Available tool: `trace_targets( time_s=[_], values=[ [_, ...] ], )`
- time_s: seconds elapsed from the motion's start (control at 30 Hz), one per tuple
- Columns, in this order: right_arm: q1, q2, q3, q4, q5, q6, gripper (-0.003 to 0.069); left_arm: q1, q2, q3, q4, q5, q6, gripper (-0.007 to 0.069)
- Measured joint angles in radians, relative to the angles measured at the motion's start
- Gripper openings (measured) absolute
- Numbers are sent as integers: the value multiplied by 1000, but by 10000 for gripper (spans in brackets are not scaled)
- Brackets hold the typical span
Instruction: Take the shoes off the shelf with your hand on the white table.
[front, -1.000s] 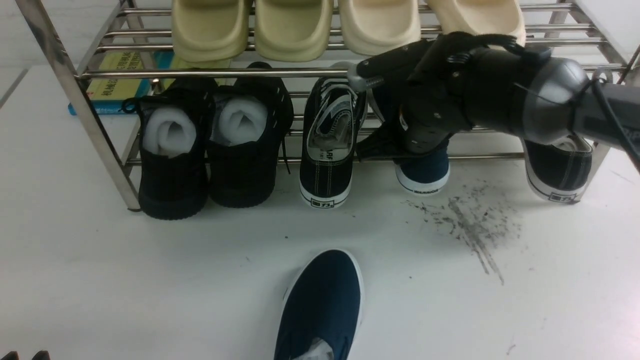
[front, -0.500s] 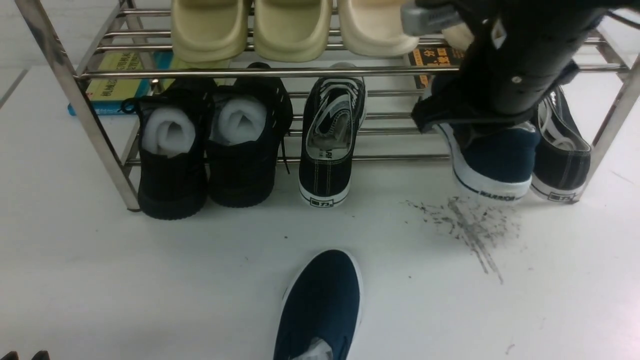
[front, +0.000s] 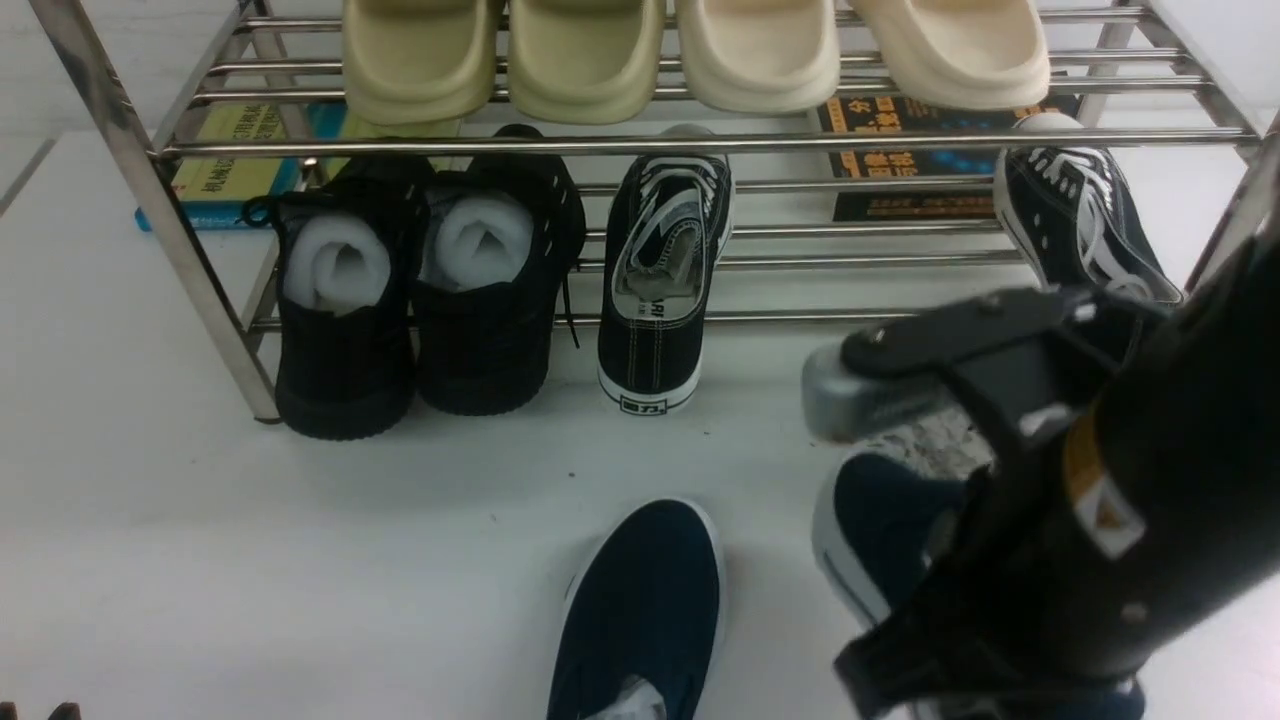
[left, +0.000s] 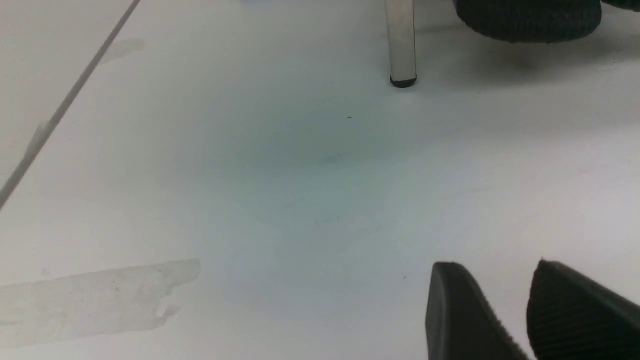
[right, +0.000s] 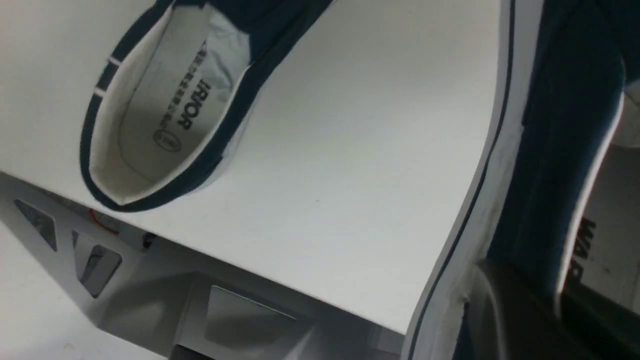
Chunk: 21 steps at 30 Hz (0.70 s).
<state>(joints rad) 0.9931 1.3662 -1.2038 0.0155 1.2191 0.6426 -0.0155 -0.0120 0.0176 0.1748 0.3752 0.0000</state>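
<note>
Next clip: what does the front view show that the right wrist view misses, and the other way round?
Only the front view: the shelf with black foam-stuffed shoes, lace-up sneakers and cream slippers, plus the right arm. Only the right wrist view: the printed insole of the resting navy shoe and the edge of the white table. Both: the resting navy shoe, the held navy shoe and the white table.

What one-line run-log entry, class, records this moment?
right pincer: shut on navy slip-on, clear of shelf | other navy slip-on: on white table | left pincer: empty, low over table
</note>
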Motion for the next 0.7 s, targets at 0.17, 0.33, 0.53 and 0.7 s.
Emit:
trace_targets(
  time_s=[0.17, 0.33, 0.53, 0.7],
  values=[
    [76, 55, 6, -111, -108, 192, 27, 0, 0, 0, 19, 2, 0, 242],
    [82, 130, 6, -216, -129, 282, 30, 0, 0, 0, 27, 2, 0, 242],
    [82, 241, 6, -231, -145, 367, 35, 0, 0, 0, 30, 2, 0, 242],
    [86, 322, 6, -215, -208, 402, 50, 0, 0, 0, 30, 2, 0, 242]
  ],
)
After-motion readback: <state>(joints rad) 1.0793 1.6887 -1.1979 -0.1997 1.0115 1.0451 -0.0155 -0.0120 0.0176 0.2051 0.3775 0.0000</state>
